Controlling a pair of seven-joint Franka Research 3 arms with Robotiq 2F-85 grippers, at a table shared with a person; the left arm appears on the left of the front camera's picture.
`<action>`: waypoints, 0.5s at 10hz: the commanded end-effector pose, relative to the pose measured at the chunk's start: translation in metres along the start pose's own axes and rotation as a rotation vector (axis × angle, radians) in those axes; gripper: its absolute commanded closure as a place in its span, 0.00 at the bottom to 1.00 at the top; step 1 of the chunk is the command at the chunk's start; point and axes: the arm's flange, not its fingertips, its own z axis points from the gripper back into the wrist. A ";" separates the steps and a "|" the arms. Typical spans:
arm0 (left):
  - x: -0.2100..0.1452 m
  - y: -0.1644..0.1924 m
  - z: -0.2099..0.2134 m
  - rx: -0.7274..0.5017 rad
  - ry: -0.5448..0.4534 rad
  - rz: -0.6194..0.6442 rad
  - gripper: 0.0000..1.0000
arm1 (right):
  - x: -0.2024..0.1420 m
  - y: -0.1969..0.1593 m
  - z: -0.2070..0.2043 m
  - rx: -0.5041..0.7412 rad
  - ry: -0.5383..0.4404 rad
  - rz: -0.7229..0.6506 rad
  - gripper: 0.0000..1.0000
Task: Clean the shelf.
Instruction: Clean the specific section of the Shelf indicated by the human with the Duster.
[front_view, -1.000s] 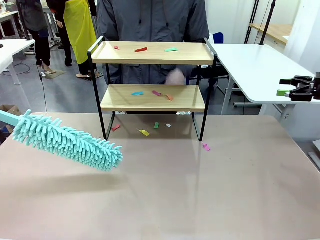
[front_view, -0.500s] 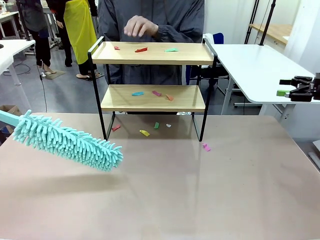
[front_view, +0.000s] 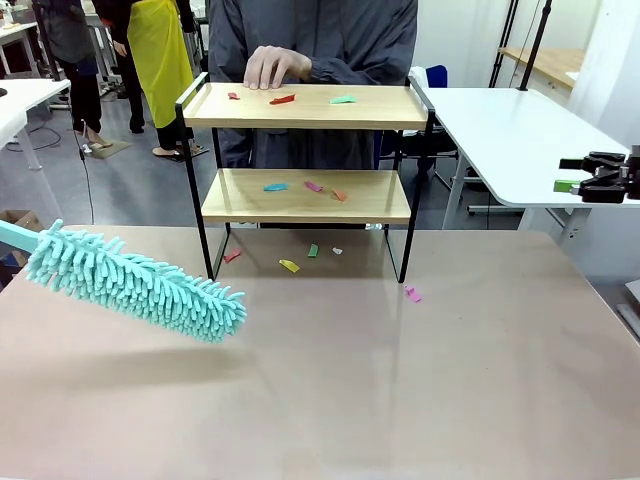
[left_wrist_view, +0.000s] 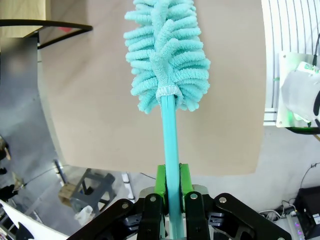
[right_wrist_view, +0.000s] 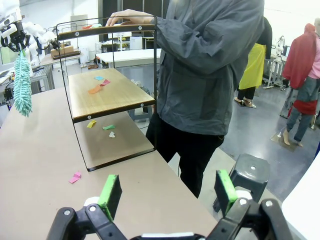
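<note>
Light wooden boards, matt and smooth, on the shelf (front_view: 385, 106) at upper middle, framed in thin black metal with a dull finish. Shaggy teal cloth fronds on the duster (front_view: 135, 282) at lower left, with a smooth plastic handle. Matt beige tabletop (front_view: 420, 380), faintly sheened. Paper-like coloured scraps (front_view: 289, 266).

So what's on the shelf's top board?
Top board of the black-framed wooden shelf: a small red scrap, a longer red scrap, a green scrap. The person's hand rests at the back edge, hiding anything beneath.
</note>
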 end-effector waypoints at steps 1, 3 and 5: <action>-0.002 -0.003 0.001 -0.003 -0.006 -0.017 0.87 | 0.002 0.001 -0.001 0.002 0.001 0.003 0.00; -0.002 -0.003 0.001 -0.003 -0.006 -0.017 0.87 | 0.002 0.001 -0.001 0.002 0.001 0.003 0.00; -0.002 -0.003 0.001 -0.003 -0.006 -0.017 0.87 | 0.002 0.001 -0.001 0.002 0.001 0.003 0.00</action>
